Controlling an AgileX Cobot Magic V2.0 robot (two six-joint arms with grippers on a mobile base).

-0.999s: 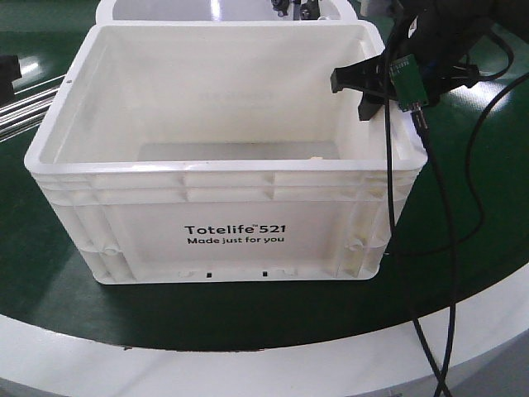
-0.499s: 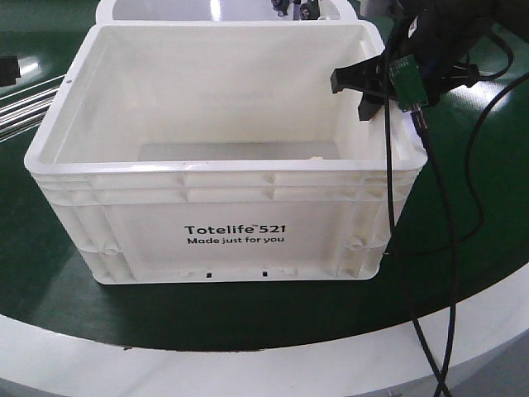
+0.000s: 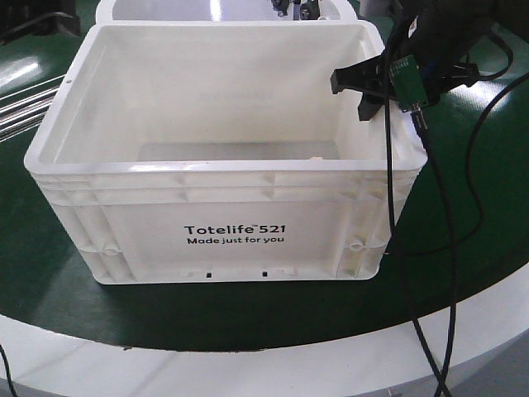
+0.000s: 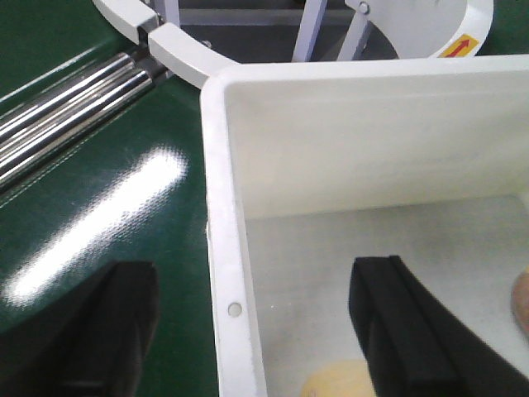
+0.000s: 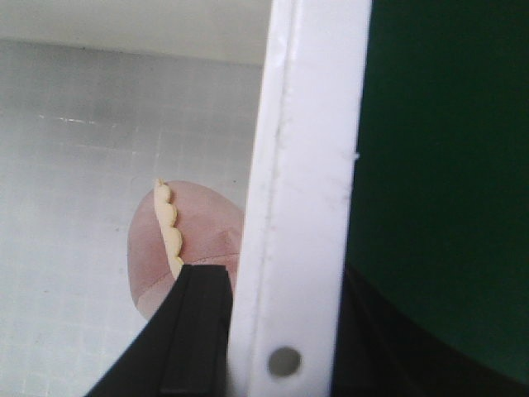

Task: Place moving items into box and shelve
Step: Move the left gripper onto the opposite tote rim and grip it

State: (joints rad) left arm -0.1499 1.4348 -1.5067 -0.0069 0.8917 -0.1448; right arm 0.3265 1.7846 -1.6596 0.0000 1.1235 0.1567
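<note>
We record the right claw (image 5: 285, 281) as clenched on the box (image 3: 231, 236). One black finger stands inside its 3 o'clock wall and one outside, and no gap shows on either face.

We record the left claw (image 4: 248, 281) as released and spread wide. It is still high up outside the 9 o'clock wall without touching it, with neither finger over the box floor.

Contents, both on the box floor:
- We list a pinkish-brown toy (image 5: 165, 256) with a cream scalloped edge, just beside the right claw's inner finger.
- We list a cream-yellow toy (image 4: 335, 385) at 6 o'clock in the left wrist view.

The box sits upright on the desk, its print facing the front camera.

Surroundings:
- We note steel rollers (image 4: 66, 99) on the desk at the box's 10 o'clock.
- We note a white tub (image 3: 165, 8) at 12 o'clock.
- We note a black cable (image 3: 388, 248) hanging from the right arm.
</note>
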